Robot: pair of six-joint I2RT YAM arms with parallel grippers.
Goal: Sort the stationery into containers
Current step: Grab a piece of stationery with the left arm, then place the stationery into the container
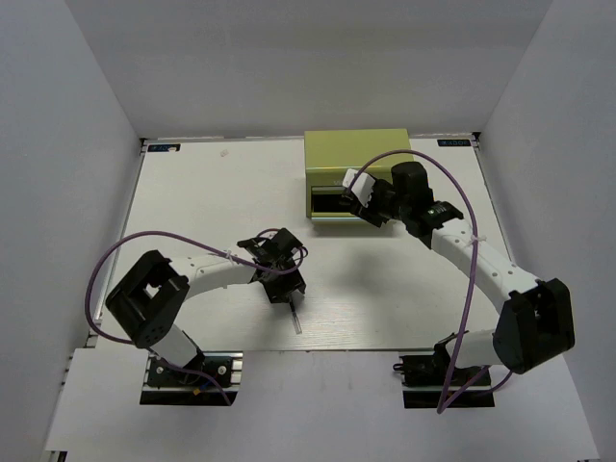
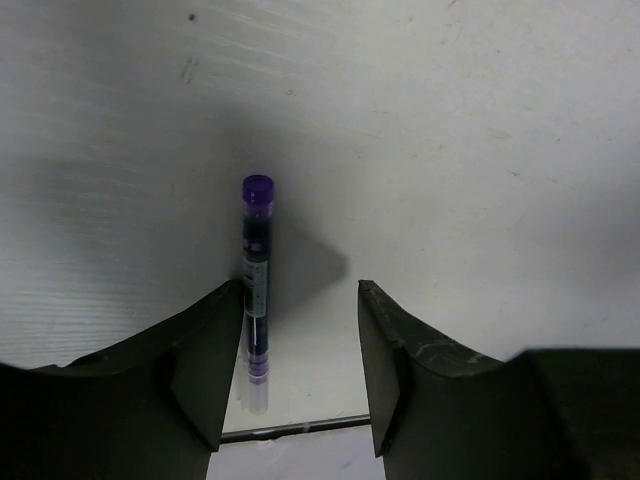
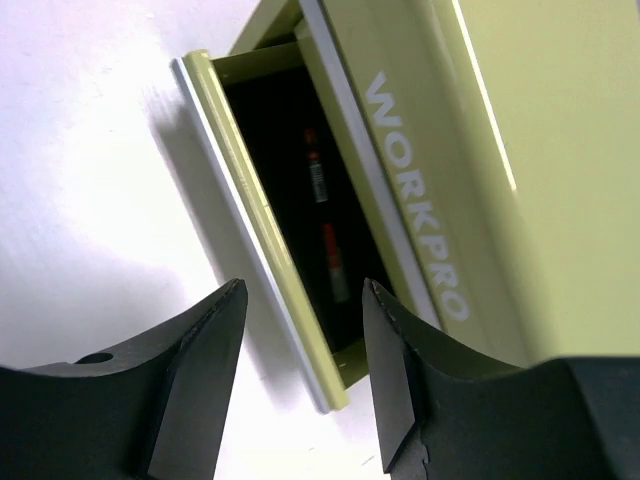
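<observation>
Sorting looks nearly finished: only one item shows outside the chest.

- Left tool (image 2: 300,292): dark fingers apart, straddling the purple-capped pen (image 2: 256,270). Nothing clamped yet.
- Purple-capped pen: flat on the tabletop (image 1: 212,192) toward 6 o'clock, against one finger and clear of the other. Slim clear barrel, dark core, rounded cap, smooth plastic.
- Tabletop: matte white, faintly scuffed.
- Tool chest (image 1: 356,154): at 1 o'clock. Boxy olive-green painted metal with raised pale lettering.
- Drawer (image 3: 255,230): pulled out, silver strip along its front, dark inside, at least two red-tipped pens (image 3: 335,262) lying in it.
- Right tool (image 3: 305,290): fingers apart, empty, hovering over the drawer.

Likely remaining: picking up and depositing the purple-capped pen.
</observation>
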